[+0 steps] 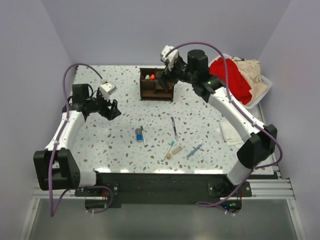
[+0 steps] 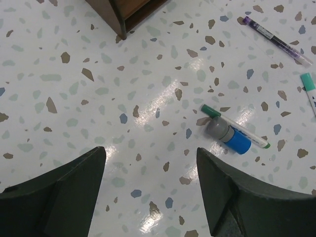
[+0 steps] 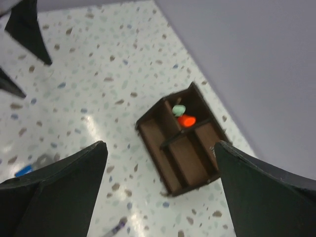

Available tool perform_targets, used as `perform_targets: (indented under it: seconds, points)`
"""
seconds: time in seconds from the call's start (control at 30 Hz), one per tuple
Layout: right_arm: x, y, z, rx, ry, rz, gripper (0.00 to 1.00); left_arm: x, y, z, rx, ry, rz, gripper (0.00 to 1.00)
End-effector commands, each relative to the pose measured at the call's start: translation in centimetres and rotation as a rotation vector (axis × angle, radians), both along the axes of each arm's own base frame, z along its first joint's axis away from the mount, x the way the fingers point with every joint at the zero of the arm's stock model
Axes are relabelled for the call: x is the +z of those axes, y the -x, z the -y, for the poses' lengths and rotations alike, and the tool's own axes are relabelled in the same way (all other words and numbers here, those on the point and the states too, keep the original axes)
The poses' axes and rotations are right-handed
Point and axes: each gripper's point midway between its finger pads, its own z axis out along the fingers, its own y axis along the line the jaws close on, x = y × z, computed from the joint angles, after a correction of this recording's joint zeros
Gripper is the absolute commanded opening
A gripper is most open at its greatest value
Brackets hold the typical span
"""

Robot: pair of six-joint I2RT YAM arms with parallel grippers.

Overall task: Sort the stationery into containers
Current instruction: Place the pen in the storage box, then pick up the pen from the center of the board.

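The dark brown organiser stands at the back middle, with an orange cap and a green cap in one back cubby. My right gripper hovers above it, open and empty. On the table lie a blue-grey cylinder beside a green-white pen, a dark blue pen, a teal-tipped white marker, a tan eraser and a light blue pen. My left gripper is open and empty, left of the cylinder.
A white basket of red and beige cloth stands at the back right. A white folded cloth lies under the right arm. Lilac walls close in the back and both sides.
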Motion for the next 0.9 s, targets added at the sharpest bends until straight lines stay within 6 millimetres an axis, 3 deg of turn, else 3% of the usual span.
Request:
perform_targets:
  seconds: [0.0,0.03,0.07,0.1,0.13,0.2,0.23,0.27,0.3,0.37,0.4,0.5,0.7,0.87]
  points:
    - [-13.1,7.1,3.3,0.135,0.327,-0.417,0.87,1.4,-0.8,2.1,-0.1,-0.017,0.083,0.78]
    - [-14.6,8.2,3.9,0.142,0.348,-0.455,0.85,1.3,-0.1,4.1,-0.174,-0.034,0.096,0.77]
    - [-14.2,8.6,4.2,0.128,0.338,-0.441,0.85,1.4,0.3,4.9,-0.243,-0.075,0.136,0.77]
    - [-15.6,9.3,5.0,0.095,0.346,-0.476,0.85,1.5,0.6,5.8,-0.291,-0.103,0.168,0.77]
    - [-15.6,9.3,5.6,0.062,0.342,-0.479,0.86,1.8,1.3,7.9,-0.381,-0.121,0.205,0.77]
    - [-14.6,8.7,7.6,-0.021,0.332,-0.452,0.87,2.8,1.4,10.0,-0.56,-0.198,0.326,0.78]
    - [-14.4,8.4,8.6,-0.082,0.291,-0.483,0.87,2.9,2.2,12.2,-0.68,-0.23,0.368,0.78]
    - [-12.9,7.8,9.5,-0.134,0.232,-0.472,0.88,2.6,1.9,13.2,-0.816,-0.296,0.423,0.77]
    - [-12.3,6.3,12.0,-0.221,0.167,-0.5,0.89,2.7,2.2,14.5,-0.913,-0.282,0.462,0.76]
    - [-11.4,5.3,14.3,-0.347,0.038,-0.596,0.89,2.5,1.9,16.8,-1.098,-0.261,0.566,0.75]
    - [-11.2,4.6,16.5,-0.402,-0.019,-0.627,0.89,2.6,1.7,18.0,-1.132,-0.235,0.595,0.73]
    - [-11.2,4.2,19.8,-0.512,-0.102,-0.661,0.89,1.4,0.1,22.1,-1.255,-0.259,0.653,0.69]
    - [-12.9,6.2,22.9,-0.561,-0.073,-0.693,0.9,-1.6,0.1,28.7,-1.494,-0.238,0.672,0.61]
    - [-14.7,7.8,25.0,-0.594,-0.113,-0.795,0.9,-4.3,0.9,30.8,-1.617,-0.237,0.685,0.59]
